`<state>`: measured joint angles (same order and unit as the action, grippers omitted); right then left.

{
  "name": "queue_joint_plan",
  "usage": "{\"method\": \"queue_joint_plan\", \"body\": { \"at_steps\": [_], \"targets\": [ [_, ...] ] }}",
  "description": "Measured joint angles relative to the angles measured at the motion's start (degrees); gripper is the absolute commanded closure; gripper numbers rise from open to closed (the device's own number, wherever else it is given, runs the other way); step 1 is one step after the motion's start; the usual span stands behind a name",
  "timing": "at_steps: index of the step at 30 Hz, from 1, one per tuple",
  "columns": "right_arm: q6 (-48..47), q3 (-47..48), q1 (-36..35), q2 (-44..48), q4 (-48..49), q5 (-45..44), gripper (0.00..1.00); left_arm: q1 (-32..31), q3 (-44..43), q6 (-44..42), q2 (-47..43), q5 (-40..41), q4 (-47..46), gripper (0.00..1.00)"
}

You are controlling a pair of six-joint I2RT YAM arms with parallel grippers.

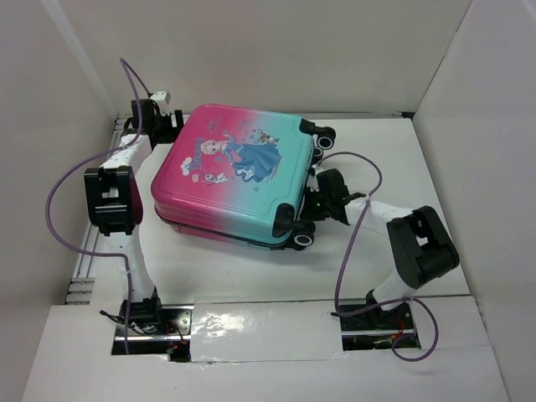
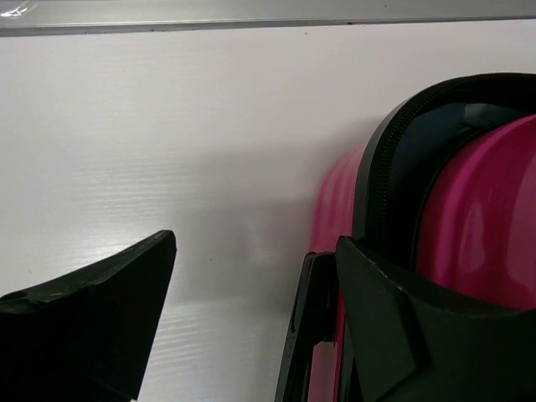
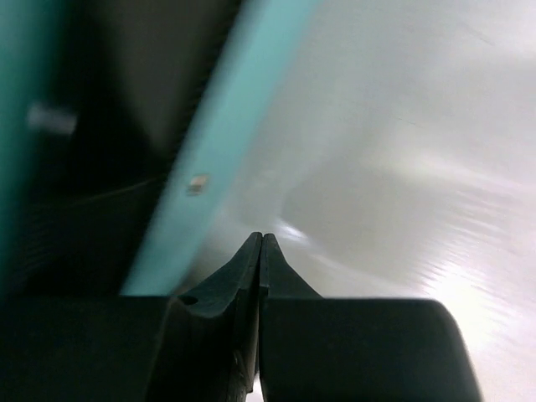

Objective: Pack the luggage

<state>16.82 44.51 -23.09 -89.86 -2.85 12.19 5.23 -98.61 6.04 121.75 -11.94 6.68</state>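
The luggage [image 1: 234, 167] lies flat on the white table, princess print up, pink end to the left and teal end to the right, its black wheels [image 1: 303, 239] on the right side. Its two halves are not fully together with a dark seam along the front. My left gripper [image 1: 159, 113] is open at the far left corner. In the left wrist view the gripper [image 2: 255, 243] has one finger [image 2: 419, 318] against the pink shell [image 2: 477, 226] and black zip rim, the other over bare table. My right gripper [image 1: 322, 197] is shut and empty between the wheels. In the right wrist view the gripper [image 3: 261, 238] is beside the teal edge [image 3: 226, 126].
White walls [image 1: 469, 67] box the table in at the back and both sides. A metal rail [image 1: 84, 268] runs along the left edge. Purple cables [image 1: 347, 251] loop off both arms. Bare table [image 1: 251, 276] lies in front of the suitcase.
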Motion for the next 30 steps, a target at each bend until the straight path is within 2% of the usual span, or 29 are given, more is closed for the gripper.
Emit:
{"method": "queue_joint_plan", "body": {
  "at_steps": [5, 15, 18, 30],
  "targets": [
    [0.74, 3.87, 1.64, -1.86, -4.24, -4.39, 0.95, -0.02, -0.46, 0.44, -0.61, 0.35, 2.40, 0.09],
    [0.42, 20.94, 8.07, -10.91, -7.98, -6.45, 0.95, 0.96, 14.91, 3.87, -11.85, -0.94, -1.33, 0.09],
    [0.04, 27.32, 9.77, -16.04, -9.42, -7.48, 0.95, 0.94, 15.93, 4.68, -12.66, -1.01, -0.90, 0.09],
    [-1.18, 44.59, 13.20, -26.75, -13.31, -9.97, 0.94, 0.17, 20.52, 6.38, -16.85, -0.55, 0.26, 0.09]
  ]
}}
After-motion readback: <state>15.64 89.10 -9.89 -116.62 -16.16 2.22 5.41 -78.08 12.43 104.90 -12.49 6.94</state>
